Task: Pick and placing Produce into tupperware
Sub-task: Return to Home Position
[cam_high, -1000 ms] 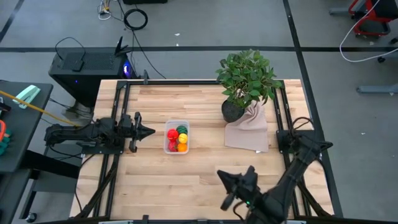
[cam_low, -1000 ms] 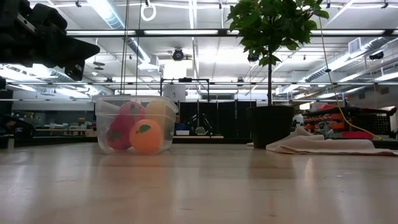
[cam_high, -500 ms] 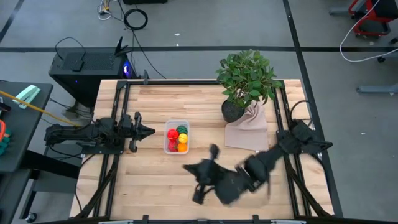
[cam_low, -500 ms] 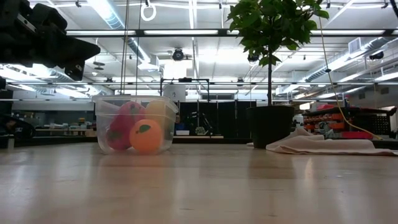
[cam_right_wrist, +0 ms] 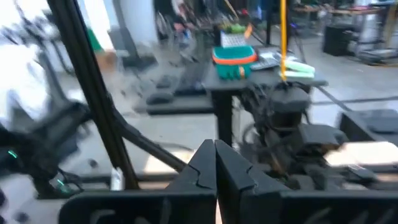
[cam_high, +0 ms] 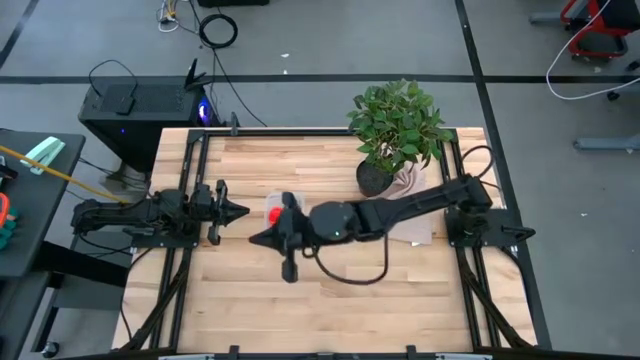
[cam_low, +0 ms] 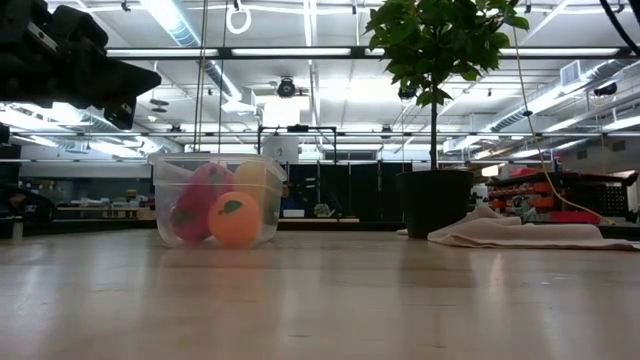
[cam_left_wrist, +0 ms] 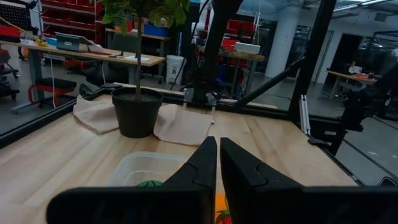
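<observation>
The clear tupperware (cam_low: 217, 200) stands on the wooden table left of centre and holds red, orange and yellow produce (cam_low: 234, 219). In the high view my right arm reaches across it from the table's right, so only its left rim (cam_high: 268, 200) and some red produce (cam_high: 273, 213) show. My right gripper (cam_high: 258, 240) is shut and empty, level, high over the tupperware's near left corner. My left gripper (cam_high: 240, 211) waits shut and empty, level, just left of the tupperware (cam_left_wrist: 149, 169).
A potted plant (cam_high: 397, 125) stands at the far right on a beige cloth (cam_high: 405, 215). A cable loop (cam_high: 350, 272) hangs from my right arm. The near half of the table (cam_high: 330, 310) is bare wood. A black frame runs along both sides.
My right gripper has swung from the table's near edge toward the far left and risen, and its wrist has rolled; it now hangs over the tupperware, still shut. The tupperware and its produce have stayed where they were.
</observation>
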Controlling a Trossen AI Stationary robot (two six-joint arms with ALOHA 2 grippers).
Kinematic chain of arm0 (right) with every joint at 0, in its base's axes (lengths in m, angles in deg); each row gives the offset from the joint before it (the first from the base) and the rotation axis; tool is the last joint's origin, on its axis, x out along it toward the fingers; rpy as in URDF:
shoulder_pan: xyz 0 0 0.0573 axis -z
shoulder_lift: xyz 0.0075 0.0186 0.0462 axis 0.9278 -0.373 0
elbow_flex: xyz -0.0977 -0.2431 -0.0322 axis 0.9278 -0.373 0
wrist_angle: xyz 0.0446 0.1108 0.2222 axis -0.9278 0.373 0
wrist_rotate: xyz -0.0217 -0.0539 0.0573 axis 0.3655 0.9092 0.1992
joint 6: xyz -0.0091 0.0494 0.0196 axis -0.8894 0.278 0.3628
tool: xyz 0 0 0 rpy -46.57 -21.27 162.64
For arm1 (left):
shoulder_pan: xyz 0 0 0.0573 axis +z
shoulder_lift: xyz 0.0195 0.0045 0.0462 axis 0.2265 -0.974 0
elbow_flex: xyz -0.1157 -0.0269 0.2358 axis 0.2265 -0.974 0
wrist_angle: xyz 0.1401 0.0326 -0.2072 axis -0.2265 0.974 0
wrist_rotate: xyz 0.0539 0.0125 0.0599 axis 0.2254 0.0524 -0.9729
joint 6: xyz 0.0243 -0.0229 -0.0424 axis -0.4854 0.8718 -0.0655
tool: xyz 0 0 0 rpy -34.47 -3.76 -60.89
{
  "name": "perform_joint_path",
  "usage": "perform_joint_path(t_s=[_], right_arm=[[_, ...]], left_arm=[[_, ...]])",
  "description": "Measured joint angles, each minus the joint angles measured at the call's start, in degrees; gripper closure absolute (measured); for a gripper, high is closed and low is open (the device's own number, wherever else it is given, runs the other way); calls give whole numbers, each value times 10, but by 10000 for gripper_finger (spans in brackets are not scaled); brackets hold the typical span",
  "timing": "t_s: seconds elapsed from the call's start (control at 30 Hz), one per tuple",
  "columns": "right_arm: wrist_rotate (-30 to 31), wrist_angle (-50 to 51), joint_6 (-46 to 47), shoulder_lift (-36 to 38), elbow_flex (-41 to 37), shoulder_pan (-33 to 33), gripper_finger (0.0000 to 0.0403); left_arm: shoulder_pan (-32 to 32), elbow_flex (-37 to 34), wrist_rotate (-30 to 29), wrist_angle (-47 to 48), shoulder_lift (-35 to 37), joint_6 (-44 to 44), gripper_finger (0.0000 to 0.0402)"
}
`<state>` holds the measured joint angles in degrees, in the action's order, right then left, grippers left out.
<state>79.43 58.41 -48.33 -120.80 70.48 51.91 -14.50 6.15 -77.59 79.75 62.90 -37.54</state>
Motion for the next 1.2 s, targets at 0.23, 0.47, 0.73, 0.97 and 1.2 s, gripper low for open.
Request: perform_joint_path(t_s=[0.23,0.47,0.73,0.97,1.2], right_arm=[[-54,-206,51,0,-91,33,403],[-140,-372,82,2,-106,90,403],[-209,-364,75,23,-106,150,403],[-206,-292,26,93,-187,149,403],[-164,-282,58,259,-416,167,403]], left_arm=[[0,0,0,-1,0,0,366],[0,0,0,-1,0,0,375],[0,0,0,-2,0,0,371],[0,0,1,1,0,0,367],[0,0,0,0,0,0,379]])
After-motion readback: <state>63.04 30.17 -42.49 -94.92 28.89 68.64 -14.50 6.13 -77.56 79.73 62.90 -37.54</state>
